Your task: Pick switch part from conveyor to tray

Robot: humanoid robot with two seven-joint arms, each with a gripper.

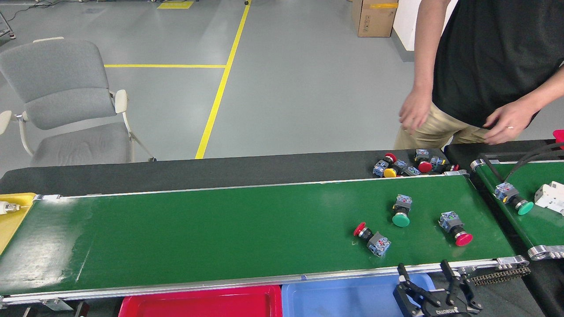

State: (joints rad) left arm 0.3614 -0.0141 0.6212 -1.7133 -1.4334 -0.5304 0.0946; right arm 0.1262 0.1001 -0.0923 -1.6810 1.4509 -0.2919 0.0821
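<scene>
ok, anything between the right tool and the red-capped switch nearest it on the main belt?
Nothing visible. The open right tool sits at the belt's near rail; only bare green belt separates it from the red-capped switch.

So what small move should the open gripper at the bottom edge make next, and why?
Probably reach forward over the rail toward the red-capped switch part. The right gripper is open and empty above the blue plastic tray, and that part lies nearest on the glossy dark-green conveyor.
</scene>
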